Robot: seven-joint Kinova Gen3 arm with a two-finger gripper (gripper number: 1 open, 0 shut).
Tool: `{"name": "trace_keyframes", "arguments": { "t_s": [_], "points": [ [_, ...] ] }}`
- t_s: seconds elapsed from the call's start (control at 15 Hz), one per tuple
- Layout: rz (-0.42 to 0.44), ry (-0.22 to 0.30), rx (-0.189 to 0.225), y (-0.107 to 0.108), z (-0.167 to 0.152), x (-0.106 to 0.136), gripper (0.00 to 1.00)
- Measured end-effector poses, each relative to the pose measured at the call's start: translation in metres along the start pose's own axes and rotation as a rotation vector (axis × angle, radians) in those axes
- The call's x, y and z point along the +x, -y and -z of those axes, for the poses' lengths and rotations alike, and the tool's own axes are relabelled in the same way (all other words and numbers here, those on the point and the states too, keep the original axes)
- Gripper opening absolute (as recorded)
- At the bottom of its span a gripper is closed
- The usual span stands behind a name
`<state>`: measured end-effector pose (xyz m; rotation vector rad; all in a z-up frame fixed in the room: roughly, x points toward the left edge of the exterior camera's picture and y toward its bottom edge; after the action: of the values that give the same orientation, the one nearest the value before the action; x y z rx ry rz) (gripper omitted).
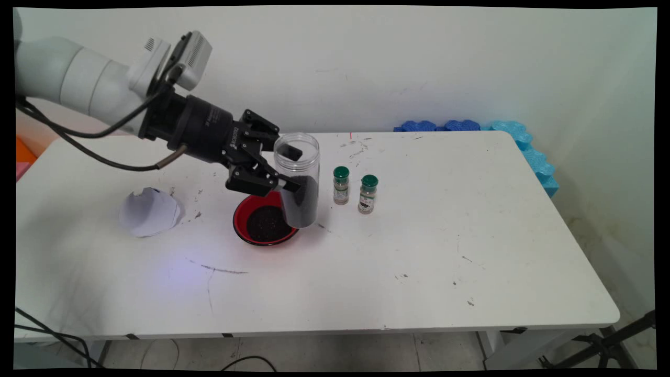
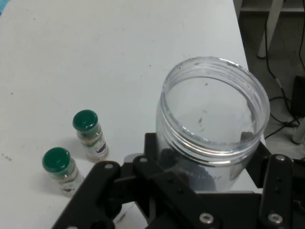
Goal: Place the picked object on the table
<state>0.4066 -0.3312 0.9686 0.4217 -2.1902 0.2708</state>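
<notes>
The gripper [image 1: 289,168] reaches in from the left and is clamped on a clear jar [image 1: 298,180], one finger on the far side and one on the near side of its wall. The jar is open at the top, held upright or nearly so, and lifted a little off the table [image 1: 419,251]. Its lower half is filled with dark grains; the upper half is bare plastic. From the hand view the jar's threaded rim [image 2: 214,109] gapes wide, with the dark fill low inside and the black linkage gripping its wall below the rim.

Right under and just left of the jar sits a red bowl [image 1: 266,220] with a heap of the same dark stuff in it. The jar's bottom overlaps the bowl's right rim in the main view; whether they touch I cannot tell.

Just to the right of the jar stand two small bottles with green caps, the left bottle [image 1: 341,185] and the right bottle [image 1: 368,194], upright, close together but apart, and near enough to the jar to crowd that side. The hand view shows both beside the jar, clear of the fingers.

Well to the left of the bowl lies a crumpled white paper [image 1: 149,212]. Blue foam pieces [image 1: 518,139] line the table's far right corner and edge against the wall.
</notes>
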Motion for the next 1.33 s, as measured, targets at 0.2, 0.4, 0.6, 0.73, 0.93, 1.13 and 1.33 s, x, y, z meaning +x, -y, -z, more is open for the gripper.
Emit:
{"name": "trace_keyframes", "arguments": {
  "t_s": [0.2, 0.4, 0.6, 0.73, 0.93, 1.13, 1.33],
  "points": [
    [0.019, 0.001, -0.001, -0.003, -0.011, -0.007, 0.0],
    [0.042, -0.002, -0.002, -0.005, -0.025, -0.014, 0.0],
    [0.074, -0.006, -0.004, -0.009, -0.045, -0.023, 0.0],
    [0.095, -0.007, -0.006, -0.011, -0.058, -0.03, 0.0],
    [0.117, -0.007, -0.009, -0.013, -0.072, -0.036, 0.0],
    [0.139, -0.002, -0.011, -0.016, -0.087, -0.044, 0.0],
    [0.153, 0.003, -0.013, -0.017, -0.099, -0.051, 0.0]
  ]
}}
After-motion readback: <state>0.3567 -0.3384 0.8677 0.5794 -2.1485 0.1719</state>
